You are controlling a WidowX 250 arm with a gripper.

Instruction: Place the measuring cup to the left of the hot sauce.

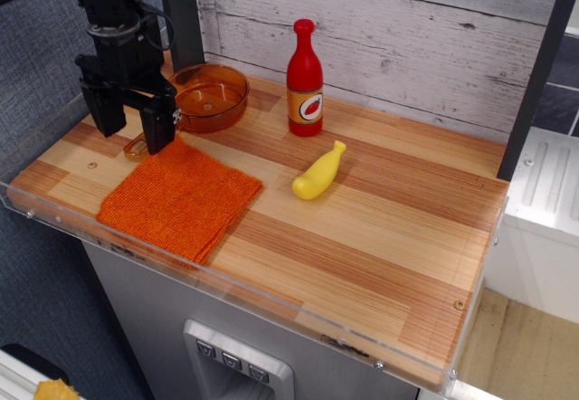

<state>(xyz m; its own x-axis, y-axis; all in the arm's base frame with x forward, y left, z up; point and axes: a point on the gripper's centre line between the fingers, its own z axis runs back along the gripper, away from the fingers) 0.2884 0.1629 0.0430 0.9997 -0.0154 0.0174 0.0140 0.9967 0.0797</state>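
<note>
While the translucent amber plastic measuring cup (pixel 210 96) sits on the wooden counter (pixel 380 228), left of the tall red hot sauce bottle (pixel 305 79) and apart from it, these lines weigh the moment.

Where the cup is: bowl near the back wall, handle running forward-left under the gripper, its slotted end showing by the folded orange cloth (pixel 181 199).

Pincer: the black gripper (pixel 132 121) hangs above the handle with its two fingers spread; nothing is pinched between them.

Progress, as a judgement: the cup looks already placed on the correct side of the bottle; what remains seems to be clearing the arm away.

Risk, handle snag: one finger stands close to the handle, so a sideways move could catch it and swing the light bowl toward the bottle.

Risk, bottle: tall and narrow-necked on a small base, it would likely topple if the cup were knocked into it.

Risk, cloth: the nubbly woven cloth lies just beside the fingers and could drag along.

Cup material: thin, glossy, shallow and round, pan-like; probably slides easily on smooth wood.

Bottle material: shiny red plastic, rounded cap, orange label with a chili mark.

Yellow banana-shaped toy (pixel 319 172): smooth, curved, well clear of the arm.
</note>
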